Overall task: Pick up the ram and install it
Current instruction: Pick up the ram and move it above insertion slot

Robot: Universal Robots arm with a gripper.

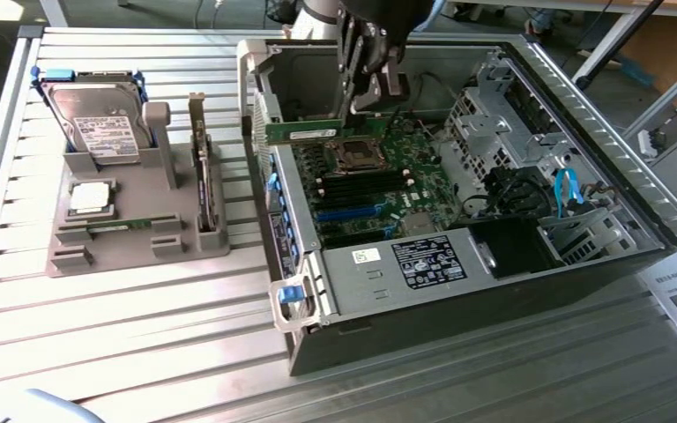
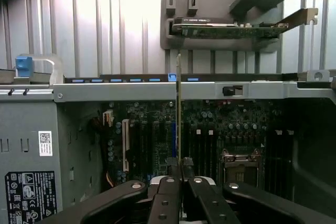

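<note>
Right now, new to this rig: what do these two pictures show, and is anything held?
One picture looks from off the robot arm over a slatted metal table; the other looks from the arm's wrist, past its black gripper. The gripper is shut on the long, thin green ram stick, holding it above the green motherboard inside the open dark computer case. On the exterior view's left, a grey plastic holder carries a silver boxy hard drive and an upright dark card.

The arm hangs vertically, wrist pointing down, its jaws clamped tight on the ram.
</note>
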